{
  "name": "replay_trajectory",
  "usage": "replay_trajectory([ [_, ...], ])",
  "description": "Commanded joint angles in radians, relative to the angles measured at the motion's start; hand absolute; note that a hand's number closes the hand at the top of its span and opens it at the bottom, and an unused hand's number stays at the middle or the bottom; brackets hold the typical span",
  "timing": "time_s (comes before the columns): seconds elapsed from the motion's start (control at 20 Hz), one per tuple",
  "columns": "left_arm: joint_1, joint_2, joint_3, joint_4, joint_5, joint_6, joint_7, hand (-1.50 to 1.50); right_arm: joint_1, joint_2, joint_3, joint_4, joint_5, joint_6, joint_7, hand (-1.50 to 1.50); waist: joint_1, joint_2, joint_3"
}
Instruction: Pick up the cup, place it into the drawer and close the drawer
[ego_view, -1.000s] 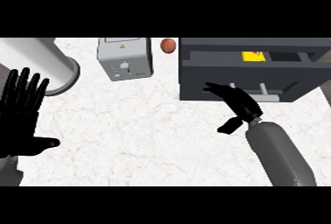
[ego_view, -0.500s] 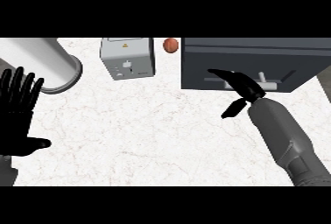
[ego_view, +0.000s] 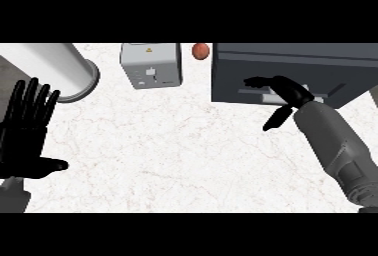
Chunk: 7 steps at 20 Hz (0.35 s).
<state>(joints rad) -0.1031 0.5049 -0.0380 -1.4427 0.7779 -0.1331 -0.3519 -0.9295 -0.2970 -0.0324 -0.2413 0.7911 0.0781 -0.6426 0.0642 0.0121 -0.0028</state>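
The dark grey drawer unit (ego_view: 295, 62) stands at the back right of the white marble counter (ego_view: 170, 150). Its drawer front (ego_view: 325, 85) sits flush with the unit, so the inside is hidden and no cup shows anywhere. My right hand (ego_view: 291, 95) rests against that front beside the pale handle (ego_view: 255, 89), fingers stretched out to the left and thumb hanging down, holding nothing. My left hand (ego_view: 26, 130) stays open at the left edge, fingers up, resting.
A wide white cylinder (ego_view: 63, 65) stands at the back left, close above my left hand. A small grey box with a yellow label (ego_view: 151, 65) sits at the back centre, and a reddish-brown egg-shaped object (ego_view: 200, 50) lies between it and the drawer unit.
The drawer, open a second ago with a yellow cup inside, has slid shut. My right hand moved forward with the drawer front. The left hand stayed where it was.
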Motion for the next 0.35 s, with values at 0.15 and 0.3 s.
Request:
replay_trajectory([
  [0.15,-0.013,-0.042,-0.034,0.021,-0.051,0.001,-0.032,-1.50,-0.082,-0.072,-0.031,0.078,0.002,-0.017,0.051,-1.50,0.020,0.025,0.006],
  [0.3,-0.038,0.006,0.010,0.059,-0.028,-0.025,-0.007,-1.50,-0.091,-0.079,-0.039,0.091,-0.005,-0.018,0.043,-1.50,0.028,0.029,0.006],
])
